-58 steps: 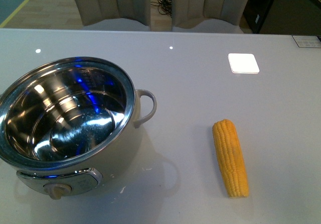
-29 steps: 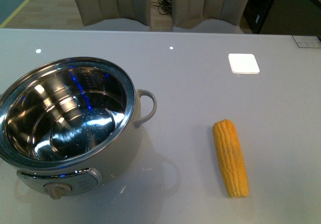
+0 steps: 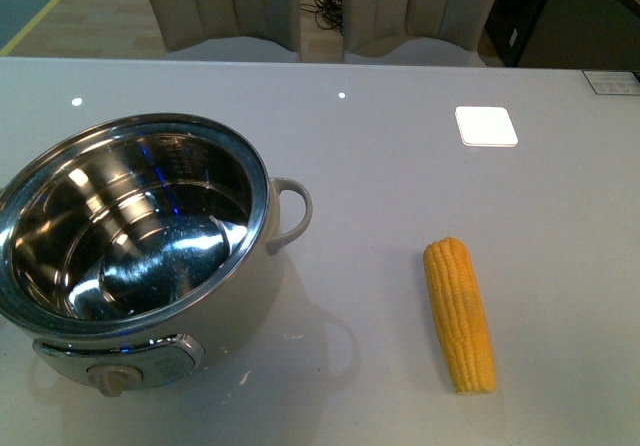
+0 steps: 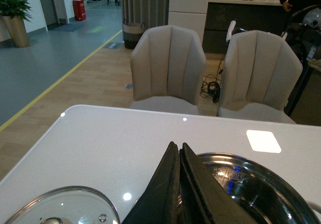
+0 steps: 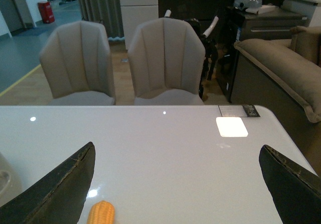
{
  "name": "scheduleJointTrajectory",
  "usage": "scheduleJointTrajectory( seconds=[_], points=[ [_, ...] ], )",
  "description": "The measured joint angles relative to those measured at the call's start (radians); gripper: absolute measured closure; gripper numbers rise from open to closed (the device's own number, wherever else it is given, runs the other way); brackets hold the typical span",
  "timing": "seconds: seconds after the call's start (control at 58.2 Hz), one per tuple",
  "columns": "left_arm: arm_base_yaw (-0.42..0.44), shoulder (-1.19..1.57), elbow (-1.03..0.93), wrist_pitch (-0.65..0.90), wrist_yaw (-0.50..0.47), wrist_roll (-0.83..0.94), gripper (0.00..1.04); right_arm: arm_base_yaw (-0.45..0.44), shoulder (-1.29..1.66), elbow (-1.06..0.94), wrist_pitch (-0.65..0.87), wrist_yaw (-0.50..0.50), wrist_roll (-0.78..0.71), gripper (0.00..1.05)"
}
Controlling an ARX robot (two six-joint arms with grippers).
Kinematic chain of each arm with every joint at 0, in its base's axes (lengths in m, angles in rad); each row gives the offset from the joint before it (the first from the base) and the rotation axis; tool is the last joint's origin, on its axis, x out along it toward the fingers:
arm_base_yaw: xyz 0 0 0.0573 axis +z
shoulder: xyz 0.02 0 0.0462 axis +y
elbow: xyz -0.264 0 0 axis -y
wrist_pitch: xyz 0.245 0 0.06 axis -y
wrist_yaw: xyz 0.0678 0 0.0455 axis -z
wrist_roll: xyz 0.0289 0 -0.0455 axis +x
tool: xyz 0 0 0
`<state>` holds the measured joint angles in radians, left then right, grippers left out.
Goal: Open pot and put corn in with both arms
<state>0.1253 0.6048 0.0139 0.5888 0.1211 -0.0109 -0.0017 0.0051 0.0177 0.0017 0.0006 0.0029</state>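
The pot (image 3: 140, 256) stands open at the left of the table, its steel inside bare, knob toward me. The corn (image 3: 460, 316) lies on the table to its right, apart from it. Neither arm shows in the front view. In the left wrist view my left gripper (image 4: 177, 146) is shut with nothing in it, above the near rim of the pot (image 4: 261, 171). A glass lid (image 4: 60, 206) lies on the table beside it. My right gripper (image 5: 176, 146) is open wide over the table, and the tip of the corn (image 5: 101, 213) shows near one finger (image 5: 65, 184).
A white square reflection of a lamp lies at the back right of the table. Two beige chairs (image 3: 220, 6) stand behind the far edge, with cables on the floor between them. The white tabletop (image 3: 380, 206) lies bare between pot and corn.
The blue reflections inside the pot have faded. Pot and corn have not moved.
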Motion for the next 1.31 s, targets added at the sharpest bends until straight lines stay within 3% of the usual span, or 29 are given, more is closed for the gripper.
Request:
scheduleJointTrajectory(
  seconds=[0.069, 0.137, 0.223, 0.532, 0.927, 1.03, 1.305],
  points=[
    [-0.015, -0.043, 0.0, -0.039, -0.019, 0.0, 1.01, 0.0, 0.0, 0.0, 0.0, 0.0, 0.0, 0.09],
    [-0.081, -0.091, -0.001, -0.085, -0.108, 0.0, 1.01, 0.0, 0.0, 0.0, 0.0, 0.0, 0.0, 0.09],
    [-0.118, -0.14, -0.001, -0.129, -0.111, 0.001, 1.01, 0.0, 0.0, 0.0, 0.0, 0.0, 0.0, 0.09],
    [-0.123, -0.325, -0.001, -0.308, -0.121, 0.002, 1.01, 0.0, 0.0, 0.0, 0.0, 0.0, 0.0, 0.09],
    [-0.123, -0.434, -0.001, -0.418, -0.121, 0.002, 1.01, 0.0, 0.0, 0.0, 0.0, 0.0, 0.0, 0.09],
    [-0.123, -0.562, 0.0, -0.573, -0.122, 0.002, 1.01, 0.0, 0.0, 0.0, 0.0, 0.0, 0.0, 0.09],
    [-0.123, -0.599, 0.0, -0.587, -0.121, 0.002, 1.01, 0.0, 0.0, 0.0, 0.0, 0.0, 0.0, 0.09]
  ],
)
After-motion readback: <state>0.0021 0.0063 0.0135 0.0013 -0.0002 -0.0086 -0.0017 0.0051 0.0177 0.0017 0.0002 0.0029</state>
